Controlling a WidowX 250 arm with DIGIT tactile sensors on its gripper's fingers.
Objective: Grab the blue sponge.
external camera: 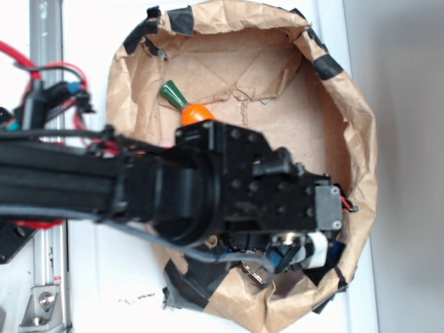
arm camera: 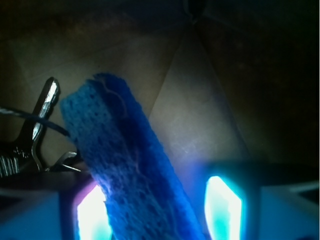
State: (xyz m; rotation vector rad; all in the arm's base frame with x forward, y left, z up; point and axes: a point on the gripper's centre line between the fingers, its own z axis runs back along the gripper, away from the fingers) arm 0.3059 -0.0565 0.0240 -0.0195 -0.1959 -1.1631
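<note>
The black arm [external camera: 173,187] reaches from the left over a brown paper bowl [external camera: 347,118] edged with black tape, which sits on the white counter [external camera: 111,277]. In the wrist view, the blue sponge [arm camera: 125,165] stands tilted between the two glowing fingers [arm camera: 222,207] of the tool [arm camera: 157,207], lying against the left one, with a gap to the right one, so the tool stands apart. A metal clip [arm camera: 37,130] lies just left of the sponge. An orange carrot toy [external camera: 189,107] with a green top rests inside the bowl, beyond the arm.
</note>
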